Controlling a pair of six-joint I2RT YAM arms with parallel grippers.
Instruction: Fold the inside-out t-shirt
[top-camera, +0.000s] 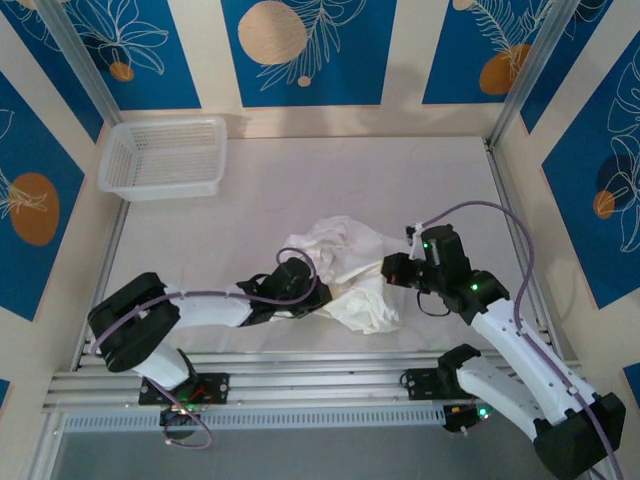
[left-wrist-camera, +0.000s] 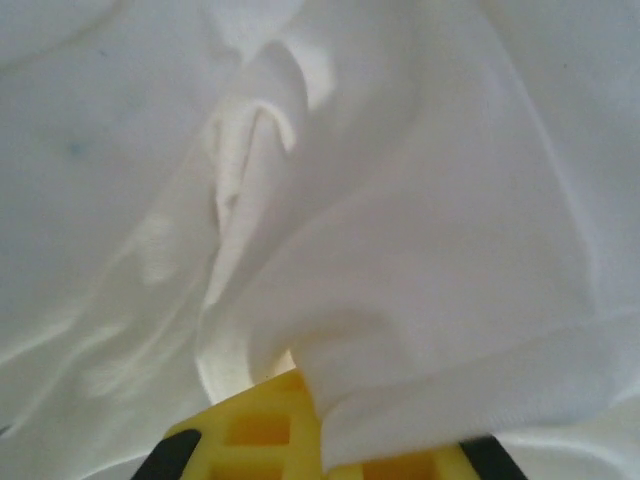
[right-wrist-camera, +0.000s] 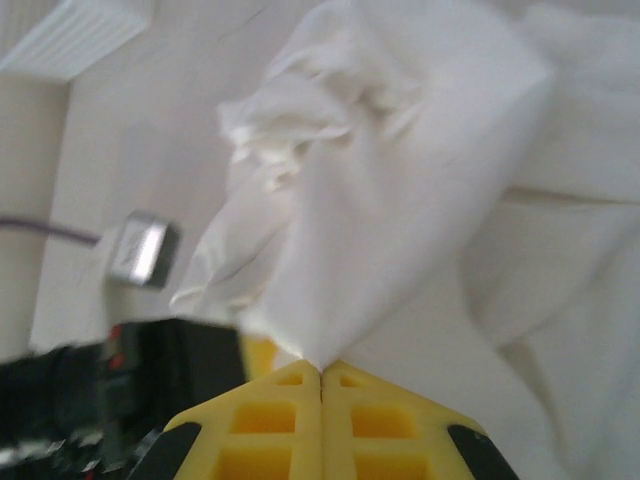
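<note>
The inside-out t-shirt (top-camera: 345, 268) lies as a crumpled white heap in the middle of the table. My left gripper (top-camera: 300, 288) sits low at the heap's left edge, and my right gripper (top-camera: 396, 268) is at its right edge. In the left wrist view the yellow fingers (left-wrist-camera: 250, 430) are closed, with a fold of the t-shirt (left-wrist-camera: 420, 260) caught between them and draped over their tips. In the right wrist view my right gripper (right-wrist-camera: 320, 370) has its yellow jaws pressed together, pinching a peak of the t-shirt (right-wrist-camera: 400, 180) that rises from the tips.
A white mesh basket (top-camera: 160, 155) stands at the table's far left corner. Metal frame posts (top-camera: 520, 80) and patterned walls close in the table on three sides. The left arm's black body (right-wrist-camera: 70, 395) shows close to the right gripper.
</note>
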